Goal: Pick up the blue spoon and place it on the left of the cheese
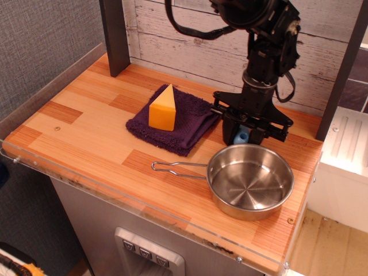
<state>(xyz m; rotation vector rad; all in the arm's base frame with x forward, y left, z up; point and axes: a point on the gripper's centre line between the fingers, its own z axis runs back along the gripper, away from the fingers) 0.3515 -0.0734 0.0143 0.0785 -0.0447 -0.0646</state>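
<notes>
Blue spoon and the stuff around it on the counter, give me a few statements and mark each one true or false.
1. The gripper is down at the blue spoon, fingers on either side of its handle. True.
2. The cheese lies inside the pan. False: it stands upright on the purple cloth; the pan is empty.
3. The pan's wire handle points toward the left of the picture. True.
4. The blue spoon is already left of the cheese. False: it is to the cheese's right, between the cloth and the pan.
5. The cloth is draped over the cheese. False: the cloth lies flat under it.
</notes>
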